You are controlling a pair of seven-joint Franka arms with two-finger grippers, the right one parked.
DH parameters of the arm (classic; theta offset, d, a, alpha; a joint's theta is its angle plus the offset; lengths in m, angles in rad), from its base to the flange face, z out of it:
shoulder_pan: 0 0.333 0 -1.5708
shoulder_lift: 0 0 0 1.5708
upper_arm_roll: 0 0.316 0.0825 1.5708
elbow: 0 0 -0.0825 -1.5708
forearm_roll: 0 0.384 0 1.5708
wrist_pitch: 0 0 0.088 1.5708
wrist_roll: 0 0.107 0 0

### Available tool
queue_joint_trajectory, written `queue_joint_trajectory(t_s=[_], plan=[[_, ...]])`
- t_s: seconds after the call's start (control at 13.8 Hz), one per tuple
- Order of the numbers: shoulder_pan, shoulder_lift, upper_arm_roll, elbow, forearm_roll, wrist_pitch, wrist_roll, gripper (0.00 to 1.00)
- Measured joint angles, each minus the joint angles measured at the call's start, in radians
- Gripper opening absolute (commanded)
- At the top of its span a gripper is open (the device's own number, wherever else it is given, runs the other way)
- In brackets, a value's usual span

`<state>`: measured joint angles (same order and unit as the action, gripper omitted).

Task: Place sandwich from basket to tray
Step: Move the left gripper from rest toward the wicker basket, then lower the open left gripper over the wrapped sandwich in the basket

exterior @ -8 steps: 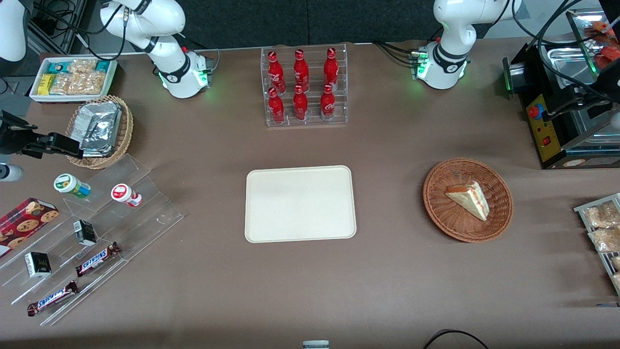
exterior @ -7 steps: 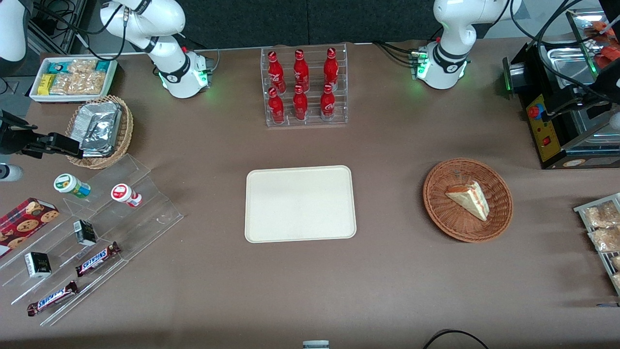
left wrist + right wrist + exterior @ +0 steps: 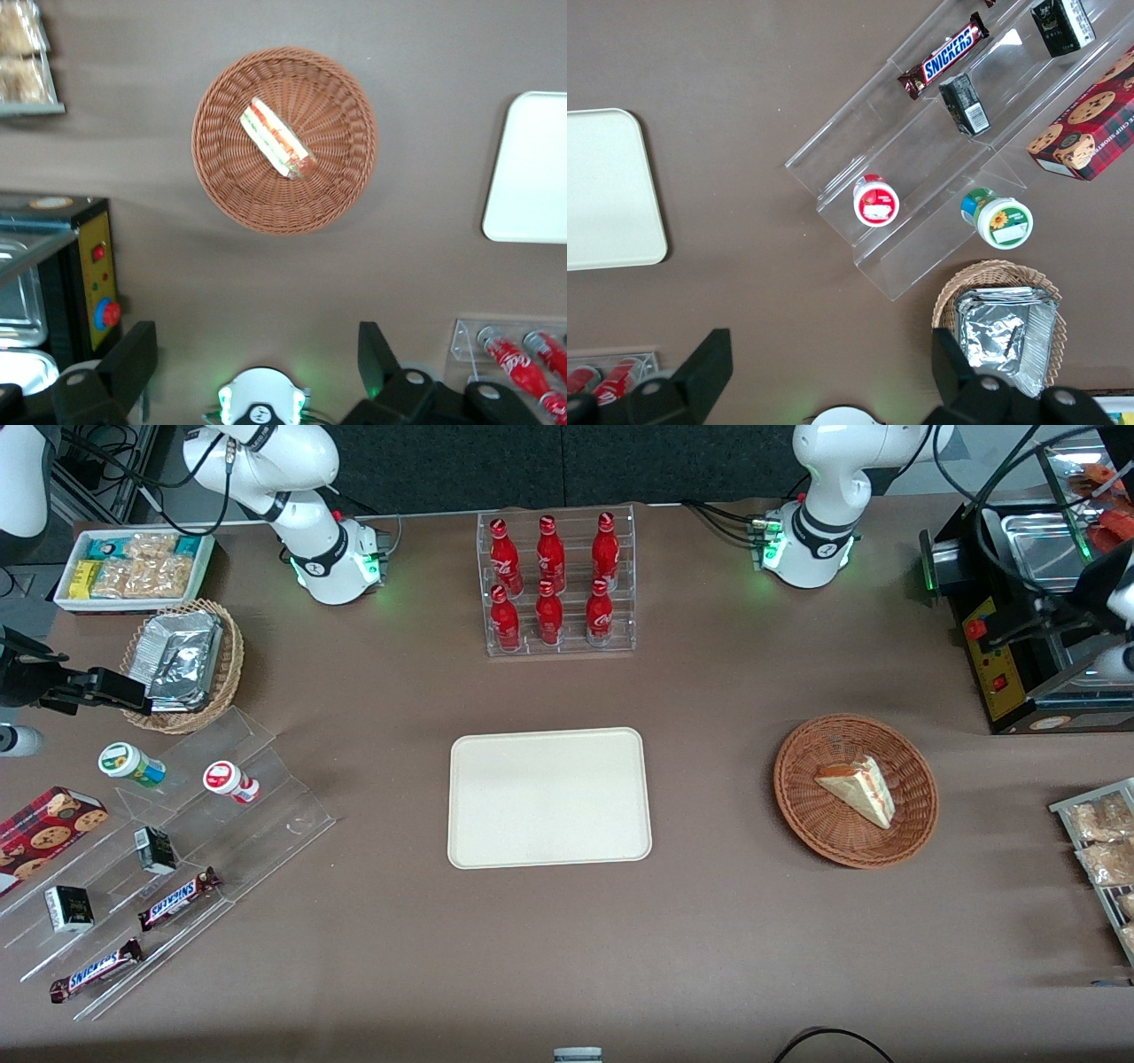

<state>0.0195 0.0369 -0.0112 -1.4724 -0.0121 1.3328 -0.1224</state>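
Your gripper (image 3: 252, 354) hangs high above the table with fingers spread wide, holding nothing. The sandwich (image 3: 858, 789) lies in the basket (image 3: 856, 790), at three o'clock from the bare tray (image 3: 549, 797).

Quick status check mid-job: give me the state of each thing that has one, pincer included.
sandwich: lying in the basket, not gripped.
basket: upright on the table, holding only the sandwich.
tray: flat on the table, nothing on it.
pincer: open, high above the table, apart from the basket.
cola bottles: six, upright in their clear rack.
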Motion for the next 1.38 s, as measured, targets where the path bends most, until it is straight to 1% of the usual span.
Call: queue_joint_trajectory(t_s=[0.15, 0.29, 0.51, 0.73, 1.02, 1.23, 1.38], plan=[[0.000, 0.049, 0.001, -0.013, 0.001, 0.025, -0.147, 1.00], [0.000, 0.081, 0.002, -0.067, 0.006, 0.103, -0.325, 1.00], [0.000, 0.088, 0.002, -0.212, 0.008, 0.294, -0.620, 1.00], [0.000, 0.085, 0.002, -0.366, 0.008, 0.491, -0.839, 1.00], [0.001, 0.061, 0.004, -0.568, 0.007, 0.744, -1.002, 1.00], [-0.001, 0.053, 0.003, -0.683, 0.007, 0.899, -1.032, 1.00], [-0.010, 0.057, 0.002, -0.727, 0.008, 0.954, -1.032, 1.00]])
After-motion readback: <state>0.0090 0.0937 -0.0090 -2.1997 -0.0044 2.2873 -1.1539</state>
